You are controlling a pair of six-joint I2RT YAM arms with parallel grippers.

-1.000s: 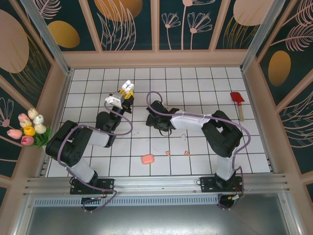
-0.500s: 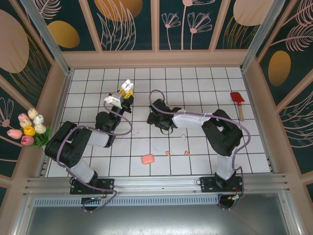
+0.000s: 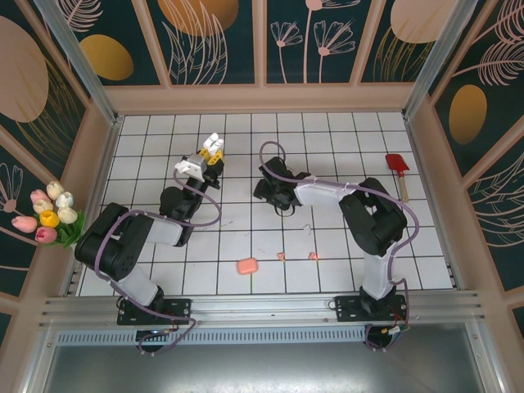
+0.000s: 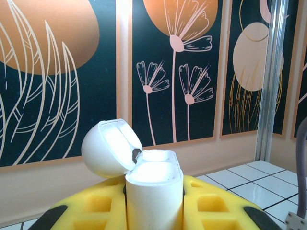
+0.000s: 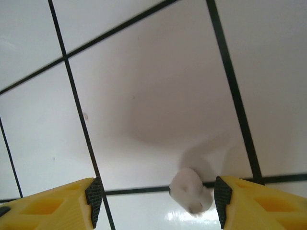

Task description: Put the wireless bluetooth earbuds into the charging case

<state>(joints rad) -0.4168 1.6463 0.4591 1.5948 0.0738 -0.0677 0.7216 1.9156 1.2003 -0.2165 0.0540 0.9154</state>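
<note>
Top external view: nearest the arm bases lies a pink case, with salmon-pink earbuds on the tiles at its three o'clock. Farther in, the right gripper hangs low over the floor with its fingers spread (the right wrist view shows this). A white earbud sits between them, toward the three o'clock pad. Farthest, at eleven o'clock, the left gripper pinches the white charging case, lid open.
</note>
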